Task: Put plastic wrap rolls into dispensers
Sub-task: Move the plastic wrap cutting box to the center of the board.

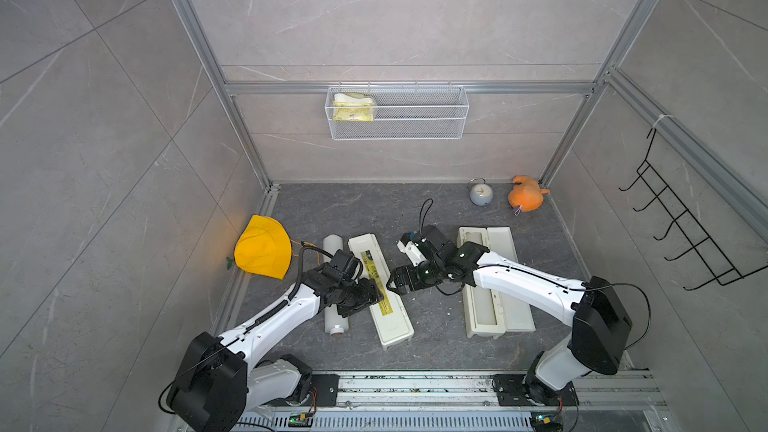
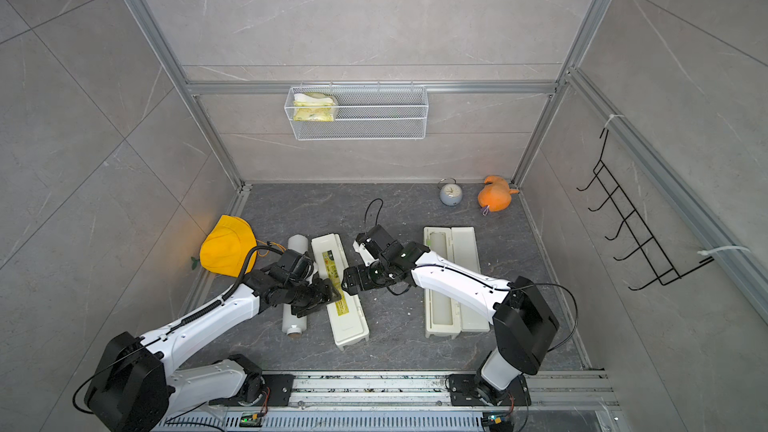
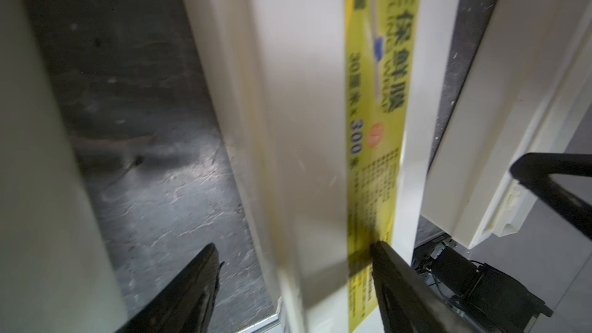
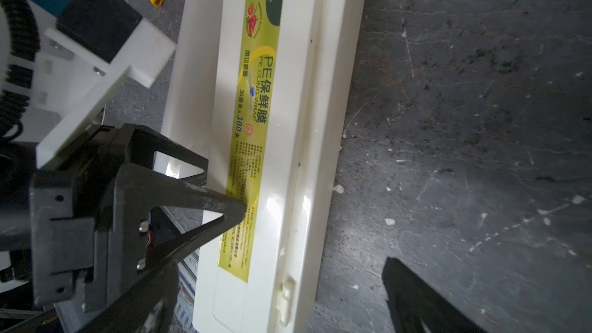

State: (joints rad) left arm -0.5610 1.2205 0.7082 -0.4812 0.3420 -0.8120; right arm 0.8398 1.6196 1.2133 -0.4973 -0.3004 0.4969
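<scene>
Grey stone-look tabletop [image 1: 436, 209] inside a cell of pale tiled walls and aluminium framing. Toward the right arm's side, an open dispenser [image 1: 515, 305], lid folded flat beside the trough, seemingly with a plastic wrap roll [image 2: 437, 243] already lying inside. Toward the left arm's side, a closed dispenser [image 1: 390, 322], set at a slant, yellow-green label [image 4: 253, 116] facing up. Just beside it, across a strip of bare stone, the loose roll [image 1: 332, 243], flat on the surface and partly hidden under the left arm. Left gripper [image 1: 376, 299] low over the closed box about midway along, jaws parted and holding nothing: one fingertip [image 3: 386, 264] on or just above the label, the other fingertip [image 3: 205, 273] down in the gap between box and roll. Right gripper [image 1: 392, 282] spread wide and empty, just off the opposite long edge. Step in hand, judging by this layout: getting the second lid open. Hinge side not clear from these views. Next move likely calling for one fingertip under the free long edge, perhaps near the small tab [image 4: 285, 293], with the other gripper pinning the body against sliding. Only afterwards, fetching the loose roll.
</scene>
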